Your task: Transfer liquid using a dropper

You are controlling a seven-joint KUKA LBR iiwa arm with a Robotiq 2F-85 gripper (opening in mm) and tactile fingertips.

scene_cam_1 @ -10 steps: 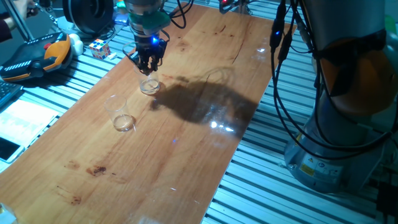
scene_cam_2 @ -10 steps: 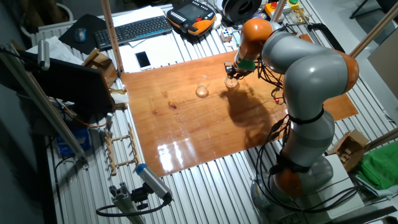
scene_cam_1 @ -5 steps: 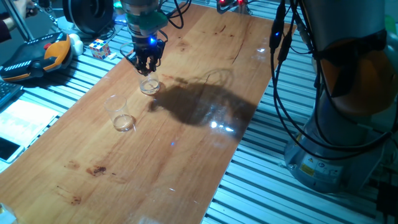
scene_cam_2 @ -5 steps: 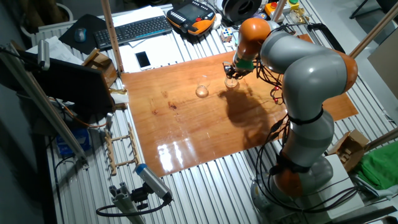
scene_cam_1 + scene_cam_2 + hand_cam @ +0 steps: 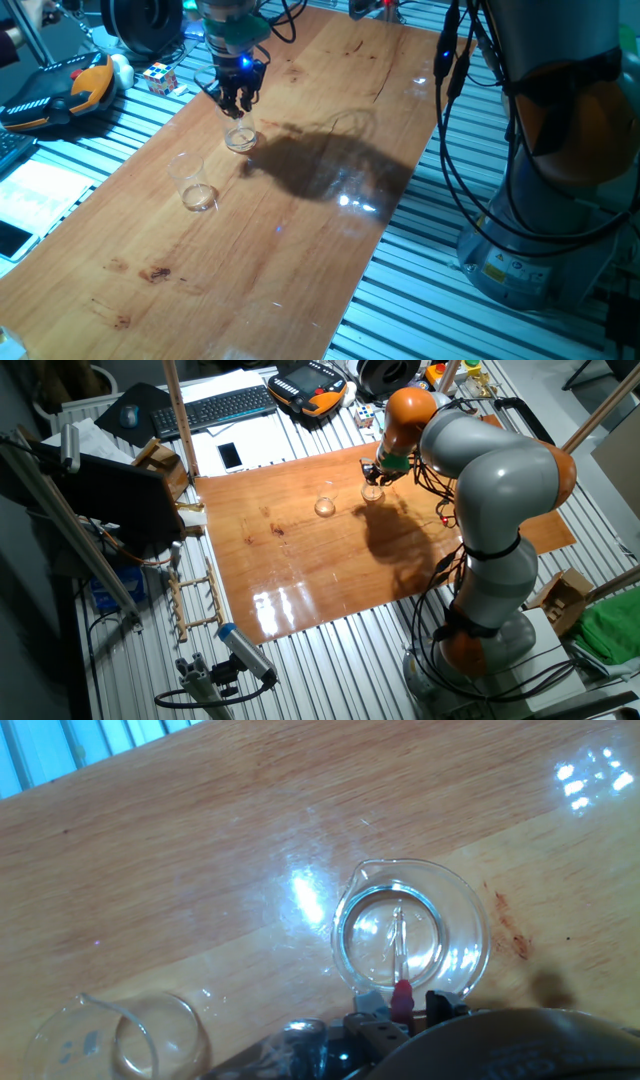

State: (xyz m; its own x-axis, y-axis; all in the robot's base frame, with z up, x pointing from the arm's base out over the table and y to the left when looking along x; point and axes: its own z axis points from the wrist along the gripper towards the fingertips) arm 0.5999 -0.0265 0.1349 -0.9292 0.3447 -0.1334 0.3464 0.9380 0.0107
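One gripper (image 5: pixel 237 103), clamped on the dropper (image 5: pixel 399 960), has risen slightly above its cup (image 5: pixel 411 930).

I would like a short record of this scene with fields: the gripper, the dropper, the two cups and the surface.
gripper: gripper above the far cup, holding the dropper
dropper: dropper, thin and clear with a red end, pointing down into the cup below the hand
cup under gripper: beaker with a spout, upright
other cup: second cup, upright, apart from the first
surface: wooden board on a slatted metal table
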